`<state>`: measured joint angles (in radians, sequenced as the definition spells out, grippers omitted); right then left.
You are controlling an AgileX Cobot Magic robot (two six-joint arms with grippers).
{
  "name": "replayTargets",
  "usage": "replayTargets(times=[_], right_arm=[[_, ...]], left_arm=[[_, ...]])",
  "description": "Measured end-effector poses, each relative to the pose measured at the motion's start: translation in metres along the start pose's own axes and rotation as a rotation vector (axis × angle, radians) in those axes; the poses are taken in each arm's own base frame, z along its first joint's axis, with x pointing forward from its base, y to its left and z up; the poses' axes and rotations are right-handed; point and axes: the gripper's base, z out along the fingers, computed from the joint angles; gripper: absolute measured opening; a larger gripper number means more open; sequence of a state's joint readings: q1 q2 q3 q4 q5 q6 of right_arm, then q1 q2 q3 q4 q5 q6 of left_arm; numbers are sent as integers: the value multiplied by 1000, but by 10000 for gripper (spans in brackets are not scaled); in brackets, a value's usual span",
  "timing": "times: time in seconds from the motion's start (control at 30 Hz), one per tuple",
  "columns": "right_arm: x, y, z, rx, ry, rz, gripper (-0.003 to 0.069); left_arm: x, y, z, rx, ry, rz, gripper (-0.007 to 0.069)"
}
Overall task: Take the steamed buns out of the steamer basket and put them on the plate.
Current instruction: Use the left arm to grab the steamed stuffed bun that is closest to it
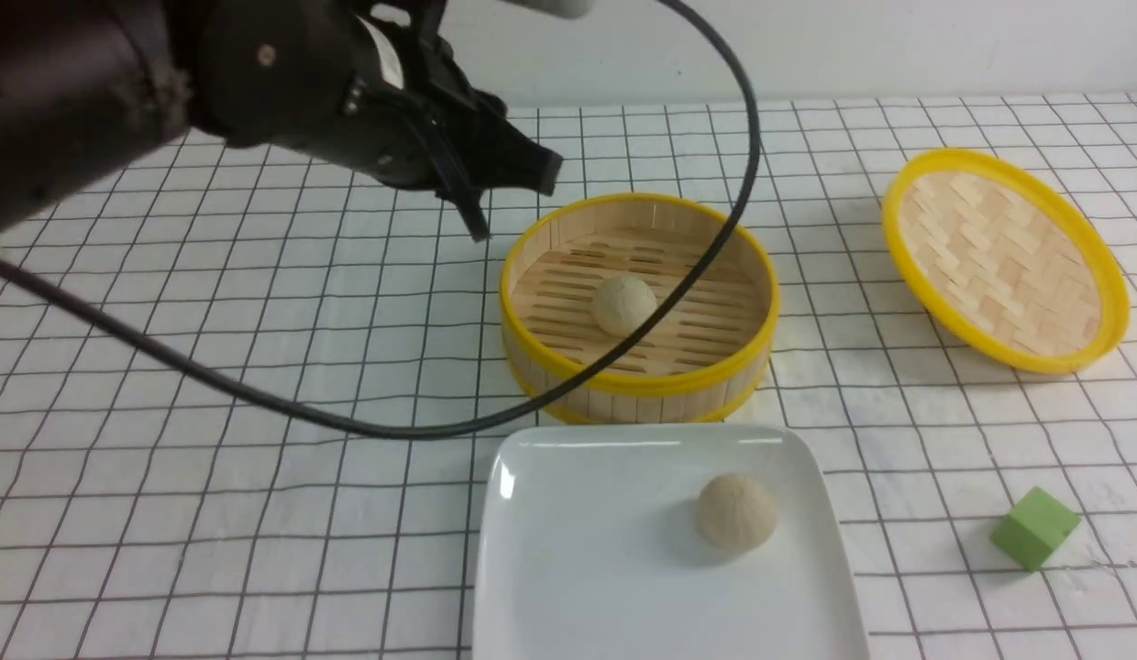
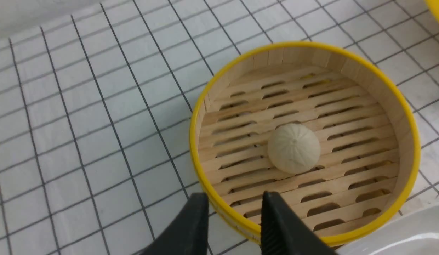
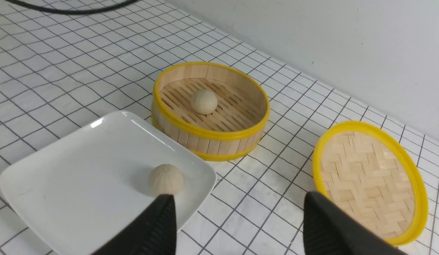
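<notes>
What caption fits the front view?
One bun on the plate, another bun in the steamer basket, left tool near its rim.

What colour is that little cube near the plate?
The cube is green, seen best in the front view.

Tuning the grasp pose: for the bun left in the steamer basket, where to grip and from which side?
Come straight down and close the left gripper across the widest middle of the bun. It sits mid-floor with the upright wall of the steamer basket all round, so a side approach looks blocked. Being round, any finger direction should do.
</notes>
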<state>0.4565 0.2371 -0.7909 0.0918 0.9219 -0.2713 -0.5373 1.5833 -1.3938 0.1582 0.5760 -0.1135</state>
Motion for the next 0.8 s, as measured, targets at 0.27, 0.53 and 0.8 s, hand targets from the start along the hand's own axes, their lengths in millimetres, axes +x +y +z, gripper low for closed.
replayTargets(times=[0.27, 0.53, 0.8], right_arm=[[2, 1, 0, -6, 22, 0, 474], [2, 0, 0, -3, 26, -3, 474], [6, -1, 3, 16, 47, -19, 474]], left_arm=[[-2, -3, 50, -7, 59, 5, 242], [-11, -6, 99, -21, 143, 7, 242], [0, -15, 137, 35, 235, -63, 242]])
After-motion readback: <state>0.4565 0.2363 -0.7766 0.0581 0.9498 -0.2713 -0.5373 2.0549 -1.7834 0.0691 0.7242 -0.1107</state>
